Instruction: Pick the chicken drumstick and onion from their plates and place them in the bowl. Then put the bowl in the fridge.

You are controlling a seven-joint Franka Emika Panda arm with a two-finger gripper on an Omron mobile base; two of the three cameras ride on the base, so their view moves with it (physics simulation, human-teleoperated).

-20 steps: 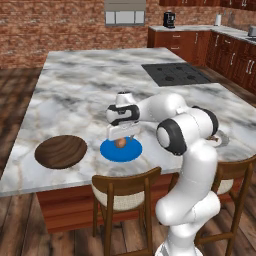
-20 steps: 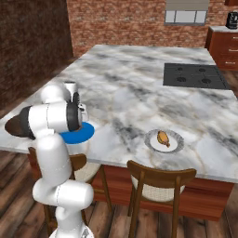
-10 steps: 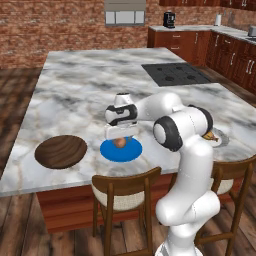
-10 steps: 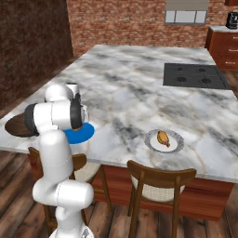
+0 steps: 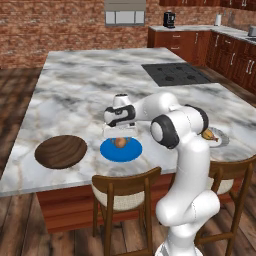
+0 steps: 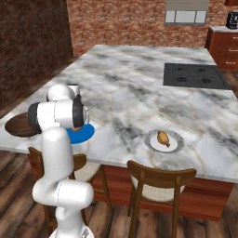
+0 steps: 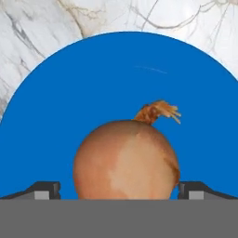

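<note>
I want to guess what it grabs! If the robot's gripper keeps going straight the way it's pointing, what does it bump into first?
Most likely the onion. It sits on the blue plate, right between the open gripper's fingertips.

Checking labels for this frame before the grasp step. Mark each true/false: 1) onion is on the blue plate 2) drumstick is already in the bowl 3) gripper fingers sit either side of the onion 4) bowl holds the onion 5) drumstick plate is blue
1) The onion is on the blue plate: true.
2) The drumstick is already in the bowl: false; it lies on the grey-white plate.
3) The gripper has its fingers either side of the onion: true; one tip shows on each side of it in the hand view.
4) The bowl holds the onion: false; the bowl holds nothing.
5) The drumstick's plate is blue: false; it is pale grey-white.
</note>
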